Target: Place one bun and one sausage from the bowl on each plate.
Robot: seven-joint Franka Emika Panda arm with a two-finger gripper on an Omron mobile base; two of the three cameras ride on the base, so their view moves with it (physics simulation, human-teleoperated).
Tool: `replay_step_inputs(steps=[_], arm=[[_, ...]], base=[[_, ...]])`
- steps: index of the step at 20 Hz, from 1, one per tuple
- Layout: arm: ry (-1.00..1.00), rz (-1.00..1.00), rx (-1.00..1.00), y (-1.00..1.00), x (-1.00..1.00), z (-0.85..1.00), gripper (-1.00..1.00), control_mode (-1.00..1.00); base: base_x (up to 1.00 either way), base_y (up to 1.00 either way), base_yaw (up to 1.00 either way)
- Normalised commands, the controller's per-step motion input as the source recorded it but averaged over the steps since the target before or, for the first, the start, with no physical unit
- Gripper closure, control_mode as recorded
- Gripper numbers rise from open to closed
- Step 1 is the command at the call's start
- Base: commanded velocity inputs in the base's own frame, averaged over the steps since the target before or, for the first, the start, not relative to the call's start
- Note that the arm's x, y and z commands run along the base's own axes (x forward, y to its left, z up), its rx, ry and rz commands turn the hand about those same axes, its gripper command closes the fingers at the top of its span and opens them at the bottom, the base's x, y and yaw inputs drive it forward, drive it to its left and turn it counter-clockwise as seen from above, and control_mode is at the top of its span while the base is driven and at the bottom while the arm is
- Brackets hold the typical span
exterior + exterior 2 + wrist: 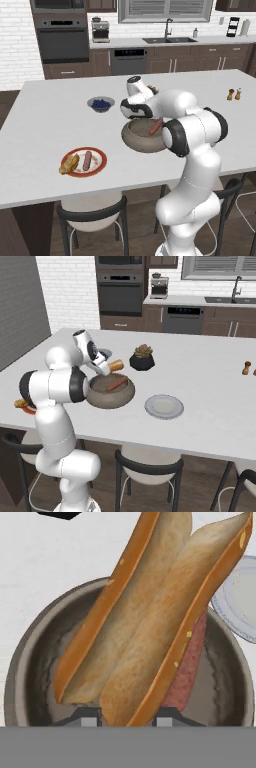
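Note:
My gripper (pixel 106 369) hovers just above the grey-brown stone bowl (pixel 111 398), shut on a split tan bun (pixel 116 364). In the hand view the bun (pixel 150 612) stands between the fingertips (pixel 87 718), above the bowl (pixel 30 662). One reddish sausage (pixel 189 667) lies in the bowl, also seen as the sausage (pixel 156 126) from the left. The red-rimmed plate (pixel 102 161) at the front left holds a bun (pixel 69 163) and a sausage (pixel 88 160). The pale grey plate (pixel 164 406) lies bare to the right of the bowl.
A small bowl of blue berries (pixel 101 104) sits behind the big bowl on the left. A black pot with a plant (pixel 142 360) stands behind it on the right. Two shakers (pixel 234 94) are far right. Stools stand under the counter's front edge.

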Motion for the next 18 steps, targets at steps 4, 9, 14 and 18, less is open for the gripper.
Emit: replay_step_inputs(steps=[4,9,14,18], arm=[[0.01,0.00,-0.07,-0.69,-0.07,0.47,1.00,-1.00],[0.02,0.01,0.00,-1.00,-0.44,0.08,1.00,-1.00],[-0.06,0.14,0.01,-1.00,-0.88,-0.04,1.00,-1.00],[0.01,0.26,0.05,-1.00,-0.15,-0.07,1.00,-1.00]], base=[[0.00,0.00,0.00],[0.00,0.00,0.00],[0.00,0.00,0.00],[0.00,0.00,0.00]])
